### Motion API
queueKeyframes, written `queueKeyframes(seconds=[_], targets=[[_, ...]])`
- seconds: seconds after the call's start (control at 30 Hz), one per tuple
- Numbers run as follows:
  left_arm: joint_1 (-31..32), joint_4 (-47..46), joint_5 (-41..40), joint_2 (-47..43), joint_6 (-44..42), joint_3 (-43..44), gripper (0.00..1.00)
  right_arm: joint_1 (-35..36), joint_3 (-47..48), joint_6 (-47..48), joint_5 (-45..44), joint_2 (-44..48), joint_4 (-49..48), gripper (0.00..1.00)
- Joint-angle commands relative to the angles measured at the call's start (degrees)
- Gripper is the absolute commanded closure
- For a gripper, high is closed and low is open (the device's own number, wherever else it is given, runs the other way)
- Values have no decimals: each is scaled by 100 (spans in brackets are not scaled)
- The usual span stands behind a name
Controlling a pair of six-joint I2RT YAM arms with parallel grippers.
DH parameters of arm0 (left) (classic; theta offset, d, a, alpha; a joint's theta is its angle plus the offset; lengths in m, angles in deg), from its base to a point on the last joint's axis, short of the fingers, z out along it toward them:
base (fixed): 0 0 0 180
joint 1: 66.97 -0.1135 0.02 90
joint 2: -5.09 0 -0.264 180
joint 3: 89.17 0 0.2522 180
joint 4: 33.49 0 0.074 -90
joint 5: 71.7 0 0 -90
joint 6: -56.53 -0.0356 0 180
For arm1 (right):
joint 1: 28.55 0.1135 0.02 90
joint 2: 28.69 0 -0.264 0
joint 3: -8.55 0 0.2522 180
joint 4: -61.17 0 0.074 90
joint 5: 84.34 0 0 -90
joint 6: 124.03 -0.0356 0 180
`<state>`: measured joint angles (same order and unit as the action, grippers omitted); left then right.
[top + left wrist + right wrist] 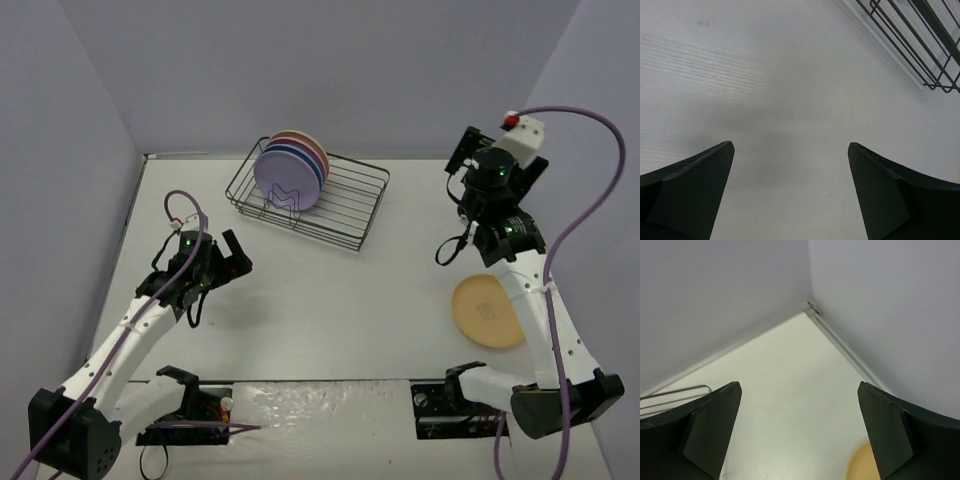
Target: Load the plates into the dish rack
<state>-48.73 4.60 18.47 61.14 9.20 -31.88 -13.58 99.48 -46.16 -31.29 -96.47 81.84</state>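
- The dish rack (345, 205) sits on the table (330, 310), in the upper middle of the frame.
- The standing plates (290, 172) are on edge in the rack's left end, one behind another.
- The lone plate (488, 311) lies flat on the table at the lower right, well apart from the rack.

No text, label, brand or number can be read anywhere.

Five plates (287, 180): four upright in the one dish rack (355, 205), one orange-yellow plate (488, 311) on the tabletop (340, 300). Two claws: left claw (790, 150), right claw (800, 390).
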Motion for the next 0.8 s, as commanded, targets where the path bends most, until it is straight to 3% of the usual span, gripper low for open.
queueKeyframes(seconds=[0.0,0.2,0.37,0.63,0.77], targets=[[-31,-561,387,229,-142,165,3,-1036,-563,-1922,692,180,2338,0],[-22,-535,379,155,-180,144,3,-2455,-1596,-1739,1454,209,2506,0],[-22,-578,370,125,-201,173,3,-2448,-1824,-1601,1062,-211,2549,1],[-29,-609,359,181,-213,108,3,-1799,-1787,-1911,445,-1398,2621,0],[-31,-670,394,289,-268,108,3,-2312,-1716,-2077,172,-1627,2450,0]])
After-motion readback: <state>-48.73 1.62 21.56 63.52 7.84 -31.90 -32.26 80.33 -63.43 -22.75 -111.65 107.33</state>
